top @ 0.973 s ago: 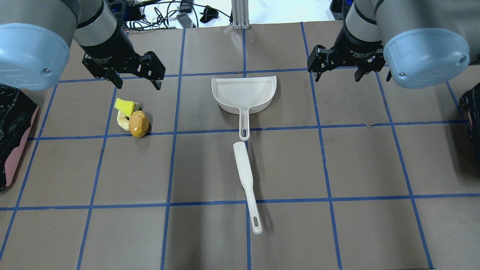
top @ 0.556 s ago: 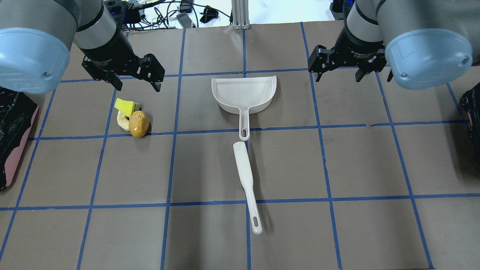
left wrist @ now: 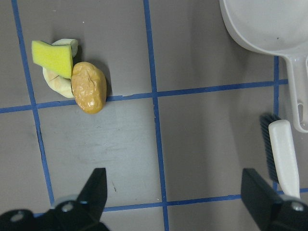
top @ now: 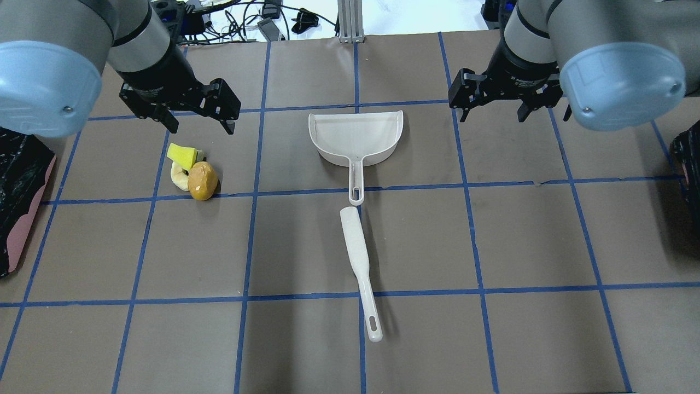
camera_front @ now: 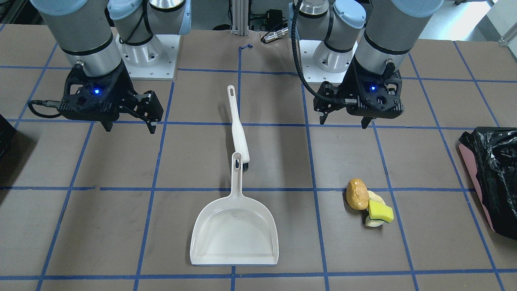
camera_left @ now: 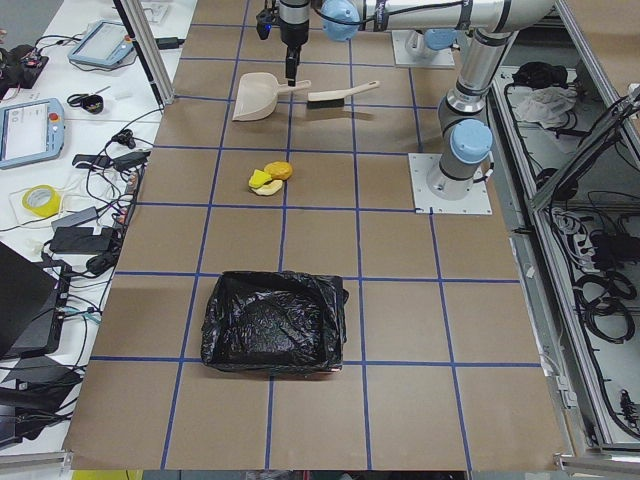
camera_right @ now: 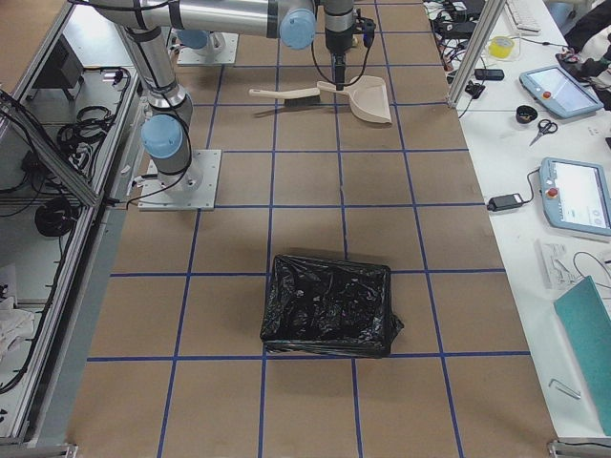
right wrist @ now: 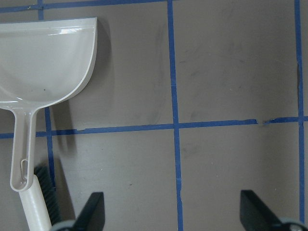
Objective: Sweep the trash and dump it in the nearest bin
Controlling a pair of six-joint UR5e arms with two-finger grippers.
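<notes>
Brown paper covers the table [top: 426, 241]. The trash [top: 192, 174] sits left of centre in the overhead view. It's an orange-brown lump [top: 203, 181], a yellow sponge wedge [top: 181, 155] and a pale cream piece [top: 178, 176], all touching in one cluster. The left gripper [top: 201, 125] hovers in the upper left, just up-frame of the cluster, jaws spread wide and holding nothing. Its wrist view shows both fingers [left wrist: 94, 192] over bare table, with the trash in the upper left of that frame. The right gripper [top: 492, 114] is in the upper right, jaws also apart and empty. A white dustpan [top: 355, 137] lies flat at top centre, handle pointing down-frame. A white brush [top: 358, 257] lies below it, head just beside the handle tip. The bin [top: 19, 219], black bag with a pink side, is at the left edge, on the same side as the trash. A second black-bagged bin [top: 690, 158] is at the right edge, well apart from the trash.
</notes>
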